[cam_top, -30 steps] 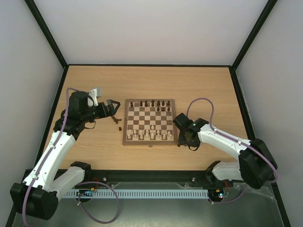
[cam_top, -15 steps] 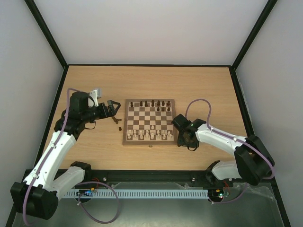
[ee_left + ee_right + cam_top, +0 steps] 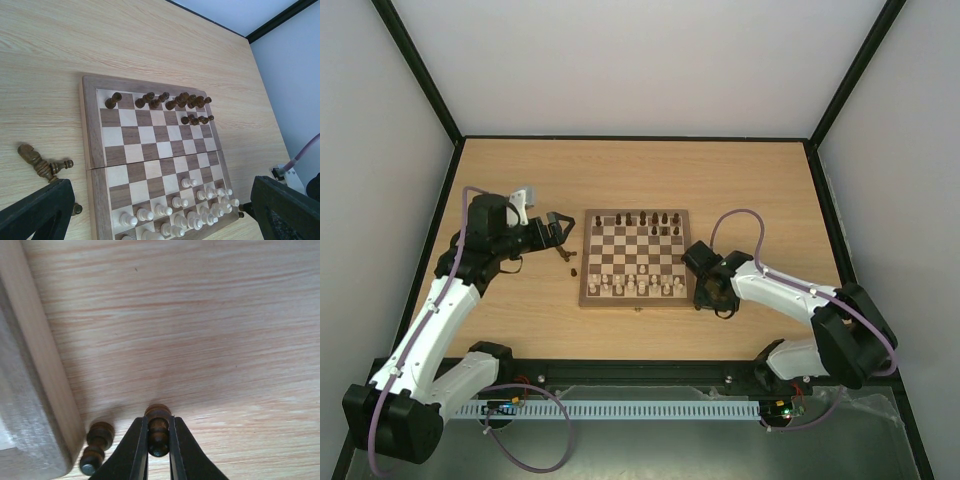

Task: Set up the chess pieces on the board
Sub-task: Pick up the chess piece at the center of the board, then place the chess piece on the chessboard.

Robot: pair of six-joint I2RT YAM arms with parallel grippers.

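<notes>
In the right wrist view my right gripper (image 3: 158, 421) is shut on a small dark brown chess piece (image 3: 158, 437), a pawn standing on the table just off the board's corner (image 3: 35, 390). A second dark pawn (image 3: 95, 454) lies beside it, against the board's edge. In the top view the right gripper (image 3: 709, 296) sits low by the board's near right corner. The board (image 3: 586, 262) holds dark pieces (image 3: 642, 218) along its far rows and cream pieces along its near rows. My left gripper (image 3: 558, 231) hovers open left of the board, with nothing between its fingers.
Loose dark pieces (image 3: 568, 259) lie on the table between the left gripper and the board; the left wrist view shows them as a tall piece and smaller ones (image 3: 42, 162). Black frame rails edge the table. A purple cable (image 3: 745, 215) loops above the right arm.
The right gripper's jaws have closed onto the dark pawn, and the right arm has shifted slightly toward the board. The left arm has not moved.
</notes>
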